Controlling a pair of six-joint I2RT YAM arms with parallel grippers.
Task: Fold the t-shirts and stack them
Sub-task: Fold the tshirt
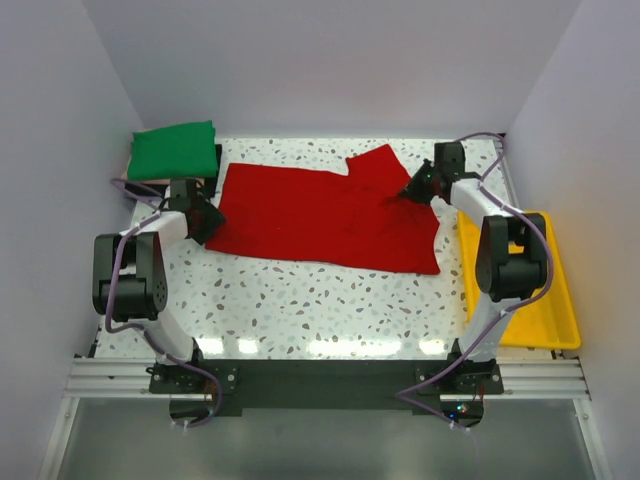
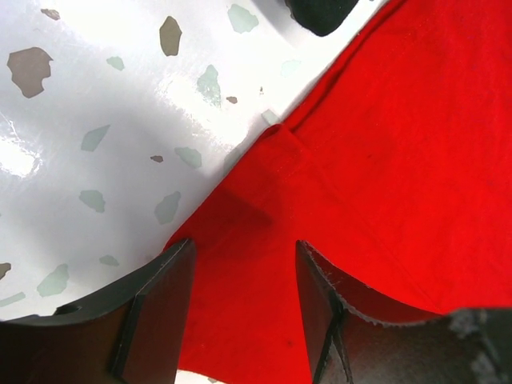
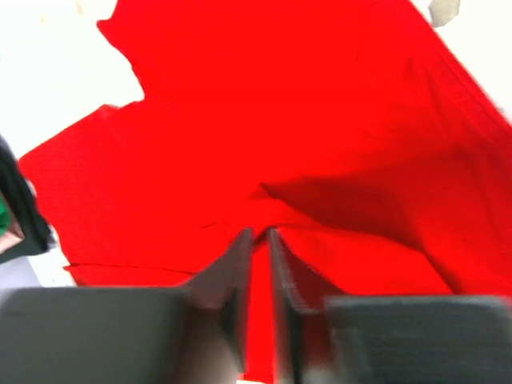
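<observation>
Dark fingers of the right pincer [image 3: 258, 234] are almost pressed together, holding nothing above the red t-shirt [image 3: 320, 120].

This shirt lies spread flat between both pincers. The left pincer [image 2: 244, 246] stands spread over its hem and holds nothing. Behind the left pincer rests a folded green t-shirt [image 1: 175, 150], and outside the right one a yellow tray [image 1: 545, 300]. If only the right side pulls, the cloth will probably drag and bunch; such a thin pinch may also slip.
</observation>
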